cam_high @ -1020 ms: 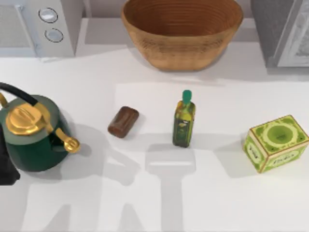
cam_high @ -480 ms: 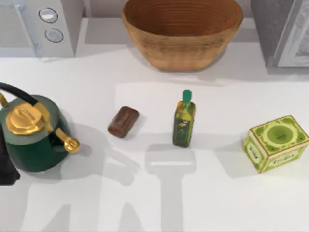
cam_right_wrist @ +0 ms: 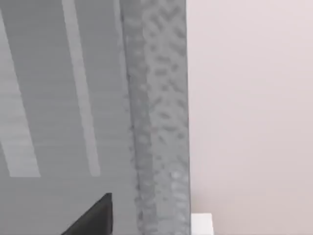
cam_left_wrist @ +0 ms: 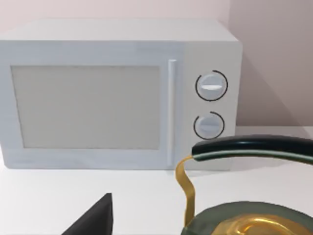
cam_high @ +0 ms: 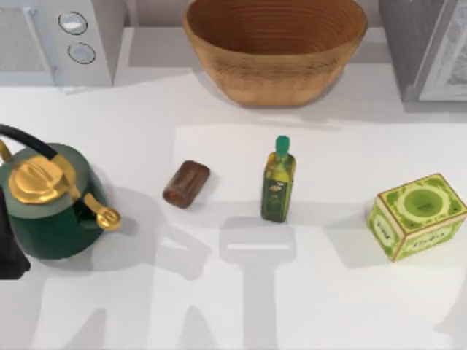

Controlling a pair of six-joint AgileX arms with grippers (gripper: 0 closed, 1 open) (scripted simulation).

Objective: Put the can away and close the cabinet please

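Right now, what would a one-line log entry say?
can: lying on table, untouched | bottle: upright beside it | cabinet: back right | left arm: parked by kettle

No text can be read anywhere. The green box (cam_high: pixel 417 215) carries printed patterns, but no legible words. The bottle (cam_high: pixel 278 182) label is likewise unreadable.

Woven basket (cam_high: pixel 275 51) (ribbed), glossy kettle (cam_high: pixel 51 208), matt can (cam_high: pixel 187 184), smooth table (cam_high: pixel 219 292).

Can (cam_high: pixel 187 184) lies between kettle (cam_high: pixel 45 211) and bottle (cam_high: pixel 278 180) — basket (cam_high: pixel 275 45) behind.
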